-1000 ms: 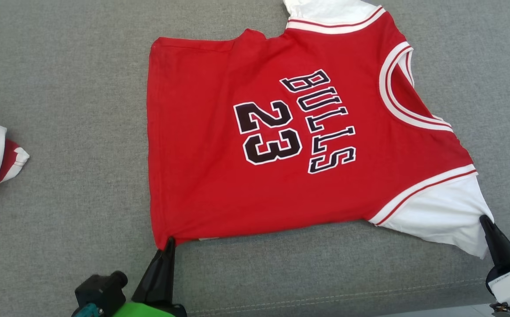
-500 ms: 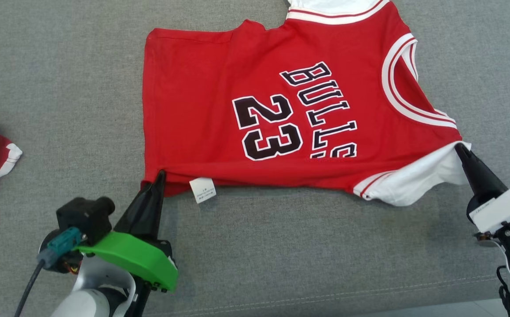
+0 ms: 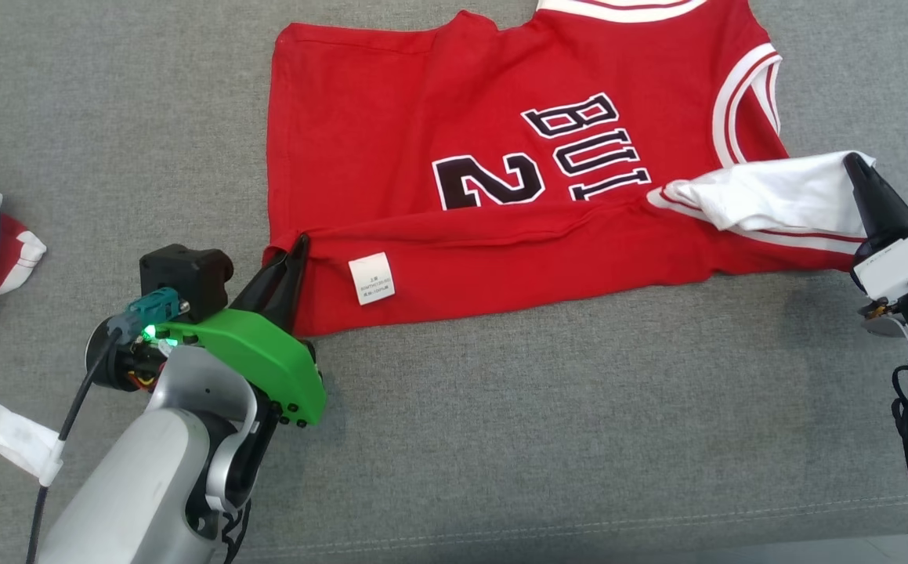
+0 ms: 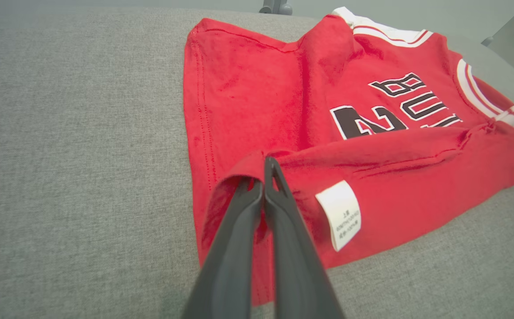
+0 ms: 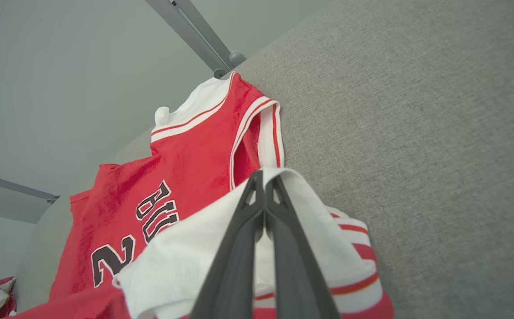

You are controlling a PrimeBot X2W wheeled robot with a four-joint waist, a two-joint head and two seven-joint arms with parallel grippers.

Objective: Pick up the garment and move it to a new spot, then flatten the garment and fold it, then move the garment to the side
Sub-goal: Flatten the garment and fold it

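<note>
**A:** Where's the Bulls jersey right now?

**B:** It's on the grey cushion, with its near edge doubled back over the number. The left gripper has its fingers pressed together on the hem corner, and the care label lies just beside those jaws, toward the other arm. The right gripper is pinching the white sleeve — the cloth drapes away from its tips across the red.

**A:** How will it handle?

**B:** I'd judge it a light, limp knit. It sags between the two pinches, so uneven pulls would skew the fold.

**A:** Where should it be held?

**B:** At corners and hems — the stitching gives the tips something thicker to bite. Cloth from mid-panel would probably bunch or slip out.
</note>
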